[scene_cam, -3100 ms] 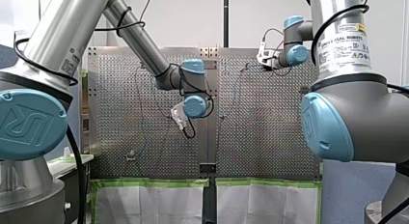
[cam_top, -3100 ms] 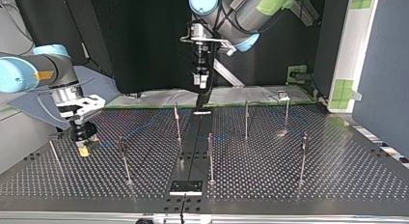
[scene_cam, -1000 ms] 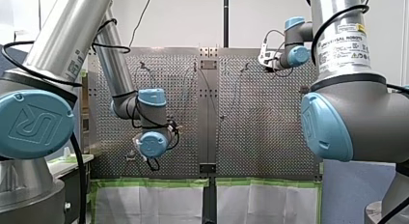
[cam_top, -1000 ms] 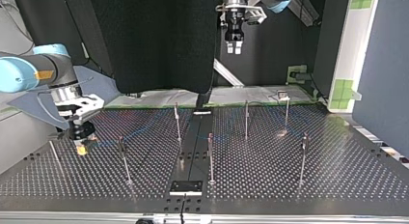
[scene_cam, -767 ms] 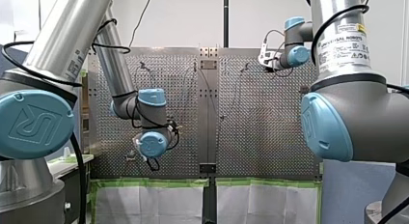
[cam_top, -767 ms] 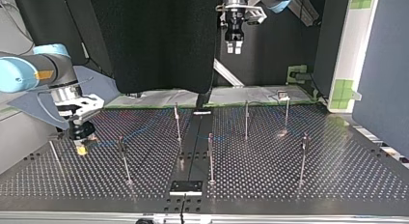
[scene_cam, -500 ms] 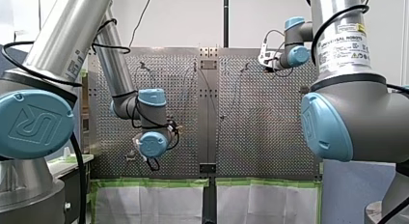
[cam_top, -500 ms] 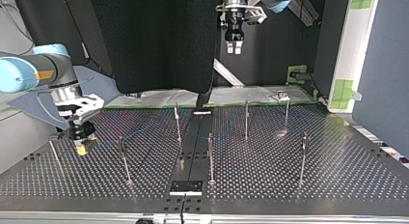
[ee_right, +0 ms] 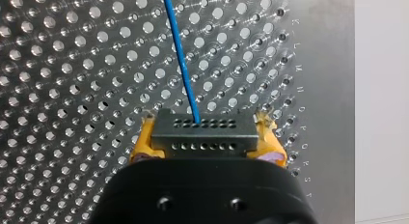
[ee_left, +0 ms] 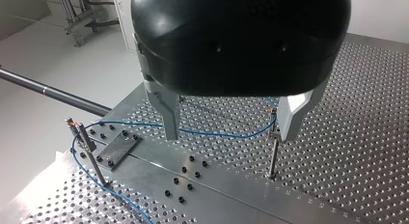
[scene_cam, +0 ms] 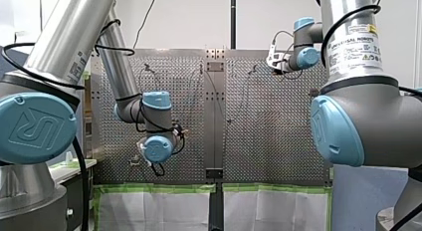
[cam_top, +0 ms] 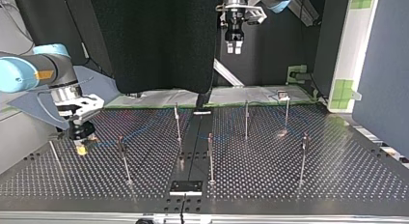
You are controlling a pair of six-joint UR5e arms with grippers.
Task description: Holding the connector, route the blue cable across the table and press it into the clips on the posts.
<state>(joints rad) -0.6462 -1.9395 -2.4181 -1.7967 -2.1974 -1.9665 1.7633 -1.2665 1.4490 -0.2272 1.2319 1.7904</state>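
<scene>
My right gripper (ee_right: 206,133) is shut with its yellow pads (ee_right: 143,146) on a dark grey connector (ee_right: 202,146). The blue cable (ee_right: 181,55) leaves the connector and runs ahead over the perforated plate. In the top view this gripper (cam_top: 81,146) sits low over the table at the left. The cable (cam_top: 144,130) trails from it toward the thin posts (cam_top: 177,120). My left gripper (cam_top: 234,46) hangs high above the far edge, open and holding nothing. In the left wrist view its metal fingers (ee_left: 170,119) stand wide apart above the cable (ee_left: 217,135), which spans two posts (ee_left: 273,151).
Several thin posts (cam_top: 304,154) stand across the perforated table (cam_top: 337,175). A black plate (cam_top: 185,187) lies at the near edge of the top view. A small fixture (cam_top: 282,94) sits at the far edge. A tall white and green panel (cam_top: 354,50) stands to the right.
Since the earliest frames my left gripper has lowered and shifted toward the top view's right. Over the last second nothing has moved.
</scene>
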